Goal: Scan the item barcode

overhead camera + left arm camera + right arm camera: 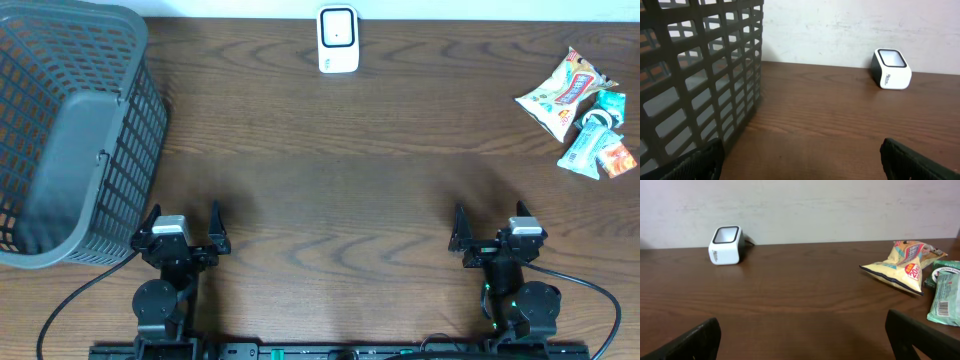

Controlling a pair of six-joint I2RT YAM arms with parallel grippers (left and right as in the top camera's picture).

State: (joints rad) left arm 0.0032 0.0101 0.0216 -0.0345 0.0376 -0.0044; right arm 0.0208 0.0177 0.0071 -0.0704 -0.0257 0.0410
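A white barcode scanner [338,40] stands at the table's far edge, also in the left wrist view [891,69] and the right wrist view [726,245]. Snack packets lie at the far right: a yellow and white chip bag [563,93] [900,265] and green wrapped packs [592,148] [946,292] beside it. My left gripper [185,222] [800,160] rests open near the front edge, nothing between its fingers. Open too is my right gripper [492,222] [802,337], empty and well short of the packets.
A large grey mesh basket [70,130] fills the left side of the table, close to my left gripper; its wall [700,75] fills the left of the left wrist view. A pale wall runs behind the table.
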